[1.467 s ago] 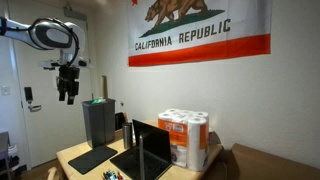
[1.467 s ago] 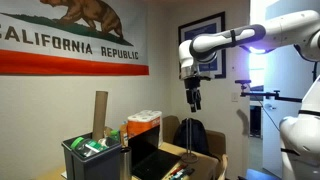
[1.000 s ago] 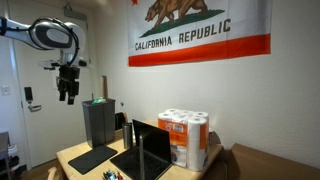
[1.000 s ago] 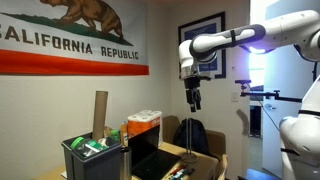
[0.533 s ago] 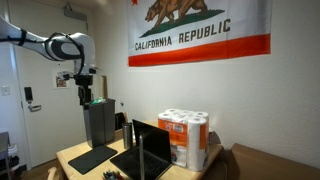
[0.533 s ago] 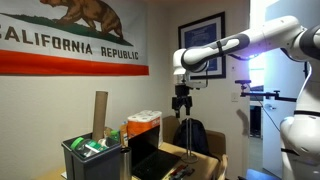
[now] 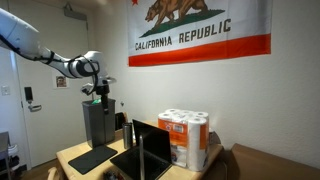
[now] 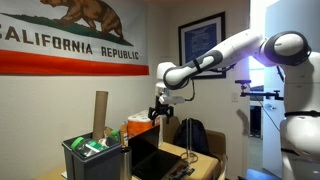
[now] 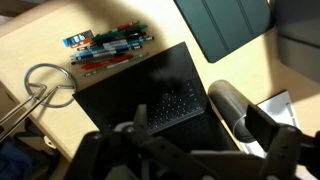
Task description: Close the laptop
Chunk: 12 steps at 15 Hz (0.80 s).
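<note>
The thin black laptop (image 7: 143, 152) stands open on the wooden table, its screen panel upright, in both exterior views (image 8: 150, 160). In the wrist view I look down on its keyboard and dark base (image 9: 150, 92). My gripper (image 7: 97, 93) hangs in the air above the table, well above the laptop and touching nothing; it also shows in an exterior view (image 8: 160, 106). In the wrist view its fingers (image 9: 190, 160) show as dark shapes set wide apart at the bottom, open and empty.
A flat dark pad (image 7: 92, 157) lies beside the laptop (image 9: 225, 22). A tall dark grey box (image 7: 98, 122) with a cardboard tube (image 8: 100, 115) stands behind it. A paper-roll pack (image 7: 185, 138) stands on the laptop's other side. Pens (image 9: 105, 42) and a metal ring stand (image 9: 45, 85) lie nearby.
The arm has swung down from high up and in toward the table, so the gripper is now lower and closer above the laptop. The laptop has not moved.
</note>
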Available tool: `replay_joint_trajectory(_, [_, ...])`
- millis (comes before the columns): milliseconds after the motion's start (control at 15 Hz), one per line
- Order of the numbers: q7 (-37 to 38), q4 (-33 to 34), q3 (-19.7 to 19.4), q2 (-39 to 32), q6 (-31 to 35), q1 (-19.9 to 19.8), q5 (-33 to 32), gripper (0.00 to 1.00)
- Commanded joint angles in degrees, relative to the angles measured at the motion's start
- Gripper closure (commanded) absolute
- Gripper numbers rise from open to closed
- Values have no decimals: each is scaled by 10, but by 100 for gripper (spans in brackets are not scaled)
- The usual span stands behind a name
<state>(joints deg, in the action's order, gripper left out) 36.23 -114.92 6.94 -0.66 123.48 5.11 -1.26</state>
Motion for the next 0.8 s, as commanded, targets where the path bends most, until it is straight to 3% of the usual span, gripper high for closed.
replay_joint_trajectory(0, [125, 71, -7, -70, 15, 12, -77, 0])
replay_joint_trajectory(400, [295, 155, -40, -159, 27, 48, -179, 0])
replay_joint_trajectory(733, [387, 209, -74, -230, 50, 77, -224, 0])
